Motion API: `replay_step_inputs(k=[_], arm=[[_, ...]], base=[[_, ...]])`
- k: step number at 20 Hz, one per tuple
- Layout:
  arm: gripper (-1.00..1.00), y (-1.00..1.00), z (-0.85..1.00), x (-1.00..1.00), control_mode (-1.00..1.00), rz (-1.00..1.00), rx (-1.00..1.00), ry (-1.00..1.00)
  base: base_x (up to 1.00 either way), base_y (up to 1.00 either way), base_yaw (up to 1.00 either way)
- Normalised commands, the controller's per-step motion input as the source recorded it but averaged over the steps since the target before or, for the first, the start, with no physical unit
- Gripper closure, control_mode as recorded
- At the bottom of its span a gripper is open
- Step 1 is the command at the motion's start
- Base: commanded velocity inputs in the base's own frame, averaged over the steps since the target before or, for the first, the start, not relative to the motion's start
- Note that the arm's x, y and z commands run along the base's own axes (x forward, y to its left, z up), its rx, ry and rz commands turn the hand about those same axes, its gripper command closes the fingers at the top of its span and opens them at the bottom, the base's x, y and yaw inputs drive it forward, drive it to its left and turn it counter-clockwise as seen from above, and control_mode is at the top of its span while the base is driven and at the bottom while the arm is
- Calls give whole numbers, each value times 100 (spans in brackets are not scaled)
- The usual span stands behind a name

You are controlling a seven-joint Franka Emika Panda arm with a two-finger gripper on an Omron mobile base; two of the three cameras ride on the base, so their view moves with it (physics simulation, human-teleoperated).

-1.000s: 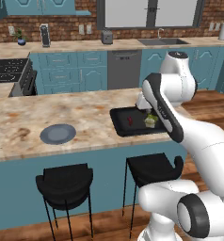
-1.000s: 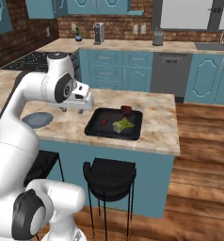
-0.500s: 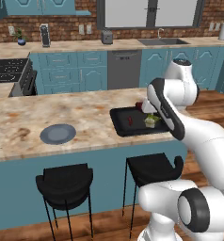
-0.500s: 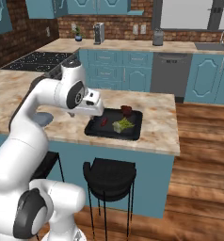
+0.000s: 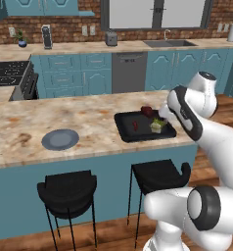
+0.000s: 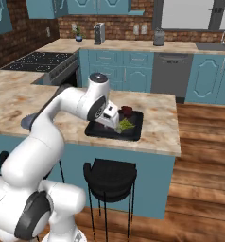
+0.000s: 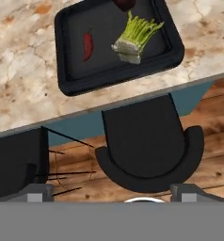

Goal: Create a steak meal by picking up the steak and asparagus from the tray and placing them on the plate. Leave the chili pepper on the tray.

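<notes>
Nearest us, two black stools stand under the counter's near edge. On the counter, the tray lies to the right, the plate well apart to its left, bare.

On the tray: asparagus at the near right, chili pepper left of it, steak at the far edge. In the hand view the gripper hangs over the stools, short of the tray, finger tips set wide apart and holding nothing.

We judge the pick not yet begun. Risks: the chili lies near the asparagus, so a descent drifting left could take the wrong item; a loose hold on the stalks could scatter them on the long carry to the plate.
</notes>
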Motion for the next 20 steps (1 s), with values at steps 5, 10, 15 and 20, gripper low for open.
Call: replay_step_inputs(k=[5, 10, 15, 20], arm=[[-100, -35, -5, 30, -100, -17, 13, 3], [-100, -16, -29, 29, -100, -12, 8, 1], [-100, -5, -43, 38, -100, -7, 6, 0], [-100, -7, -34, 47, -100, -5, 7, 0]], base=[[0, 0, 0], [0, 0, 0], [0, 0, 0], [0, 0, 0]])
